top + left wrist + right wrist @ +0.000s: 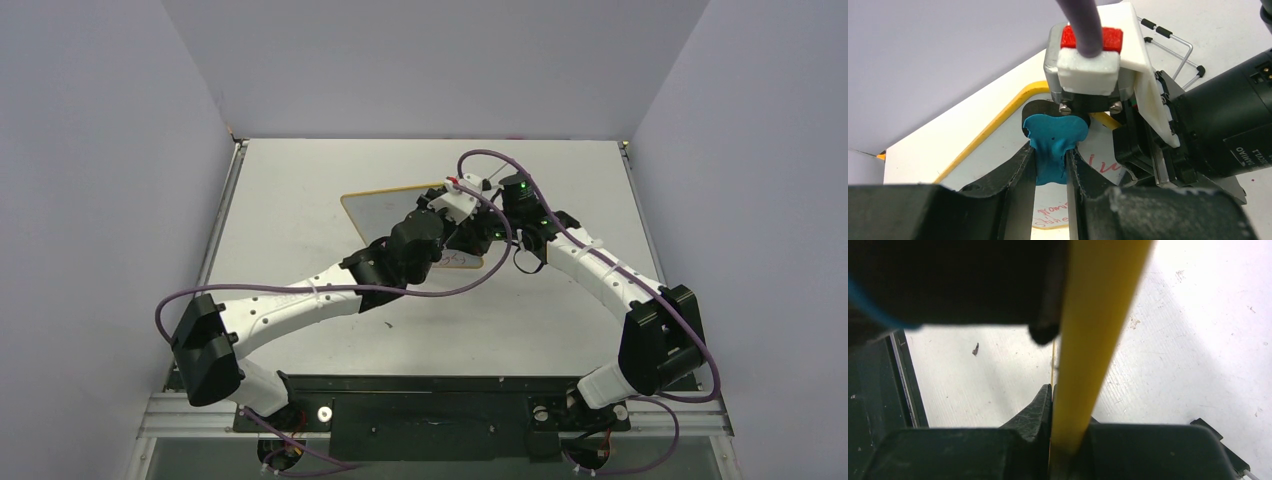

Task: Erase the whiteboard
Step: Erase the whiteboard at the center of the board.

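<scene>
Two grips: left fingers (1018, 172) pinch the blue eraser (1055, 137), right fingers (1037, 412) clamp the whiteboard (385, 212) frame; hard wiping could twist it loose.

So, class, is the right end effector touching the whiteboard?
Touching. In the right wrist view, the right end effector is shut on the whiteboard, with its yellow frame edge pinched between the fingers.

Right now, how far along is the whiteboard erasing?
Done: left gripper pinches the blue eraser; right gripper clamps the yellow frame of the whiteboard. In hand: eraser held at the board. Left: red writing shows, unerased.
</scene>
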You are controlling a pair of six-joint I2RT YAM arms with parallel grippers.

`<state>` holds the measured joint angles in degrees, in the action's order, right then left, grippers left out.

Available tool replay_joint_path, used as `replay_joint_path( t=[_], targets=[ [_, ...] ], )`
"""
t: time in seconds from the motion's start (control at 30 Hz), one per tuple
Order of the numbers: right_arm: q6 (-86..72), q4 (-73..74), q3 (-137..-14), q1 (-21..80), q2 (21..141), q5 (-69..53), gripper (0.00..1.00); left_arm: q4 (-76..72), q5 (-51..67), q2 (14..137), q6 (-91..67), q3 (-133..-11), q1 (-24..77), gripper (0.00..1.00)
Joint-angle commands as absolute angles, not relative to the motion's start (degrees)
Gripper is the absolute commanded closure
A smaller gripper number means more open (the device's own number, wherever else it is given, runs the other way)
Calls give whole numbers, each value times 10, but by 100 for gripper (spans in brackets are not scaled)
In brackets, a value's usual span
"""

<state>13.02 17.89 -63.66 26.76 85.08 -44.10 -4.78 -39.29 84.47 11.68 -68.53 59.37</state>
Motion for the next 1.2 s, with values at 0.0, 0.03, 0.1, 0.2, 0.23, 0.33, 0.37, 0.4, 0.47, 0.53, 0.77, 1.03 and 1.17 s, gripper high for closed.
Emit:
replay_joint_path(
  t=[0.0,0.03,0.1,0.2,0.23,0.33,0.37,0.4,0.47,0.53,0.77,1.03,1.17],
  targets=[
    [158,229,-645,298,853,-487,100,-46,-403,852,122,-736,578,100],
    [158,230,-644,298,854,-487,100,-40,-402,856,120,-736,578,100],
    [158,230,-645,298,854,-487,100,-22,-397,860,112,-738,579,100],
    [158,230,-644,298,855,-487,100,7,-381,864,96,-736,584,100],
    [158,229,-644,298,856,-487,100,14,-378,864,91,-735,586,100],
    [158,230,-645,298,856,-487,100,32,-355,867,83,-729,600,100],
    [158,230,-645,298,855,-486,100,36,-351,869,79,-728,602,100],
    [158,230,-645,299,856,-486,100,43,-343,872,77,-729,606,100],
    [158,230,-645,299,856,-486,100,54,-336,879,72,-731,611,100],
    [157,230,-645,299,856,-486,100,63,-330,885,67,-733,614,100],
    [158,230,-645,299,854,-486,100,66,-341,877,54,-723,597,100],
    [158,231,-645,299,852,-486,100,30,-275,804,-12,-708,496,100],
    [159,231,-645,299,851,-487,100,18,-239,776,-47,-681,456,100]
  ],
)
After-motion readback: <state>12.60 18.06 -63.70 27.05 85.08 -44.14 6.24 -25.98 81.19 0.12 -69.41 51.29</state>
